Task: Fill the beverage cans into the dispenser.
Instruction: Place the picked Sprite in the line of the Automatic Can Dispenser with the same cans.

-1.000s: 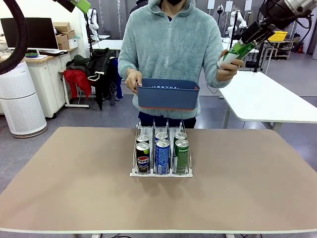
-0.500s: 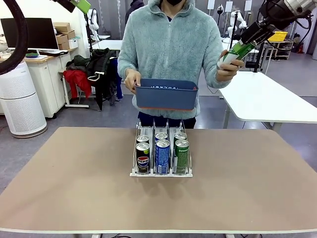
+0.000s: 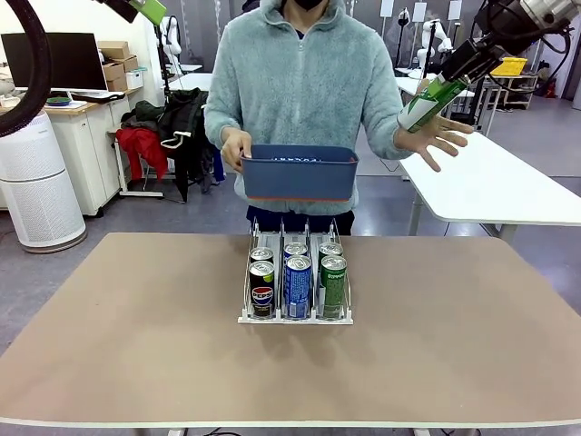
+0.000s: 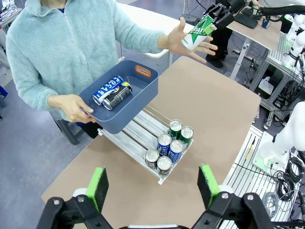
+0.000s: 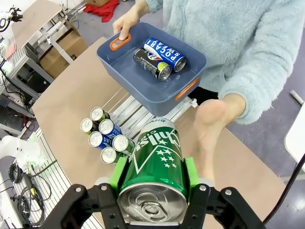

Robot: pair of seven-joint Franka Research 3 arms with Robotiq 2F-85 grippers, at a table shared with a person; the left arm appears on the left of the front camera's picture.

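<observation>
Beverage cans (image 3: 297, 283) are the game, and six of them stand far below the right gripper (image 3: 457, 74), down on the big tan table (image 3: 454, 345). Across it the person (image 3: 304, 91) holds a blue bin (image 3: 295, 177), lower than that gripper and off toward the robot's left. Two more cans lie loose inside, and the bin hangs right over the back end of the dispenser (image 3: 296, 320). That rack sits well beneath the gripper: three lanes, two cans deep at the front, bare track behind. Now the handover! The person's open hand (image 3: 436, 136) is spread just under the gripper, wrapped round nothing. The green can (image 3: 422, 104) is pinched between the right gripper's pads, tilted, silver top toward the wrist and base pointing at the palm. Looks like the robot owns it. To do this well, draw the can up off the palm first. Then swing down to the lane nearest this gripper, where the green ones stand, turning the wrist so the base leads and the can comes upright. The bin is the hazard, sitting between gripper and bare track, so come in from the side. Let go only once the base is between the dividers. Left gripper (image 4: 152, 186) hangs high above the rack, pads spread wide, empty.
</observation>
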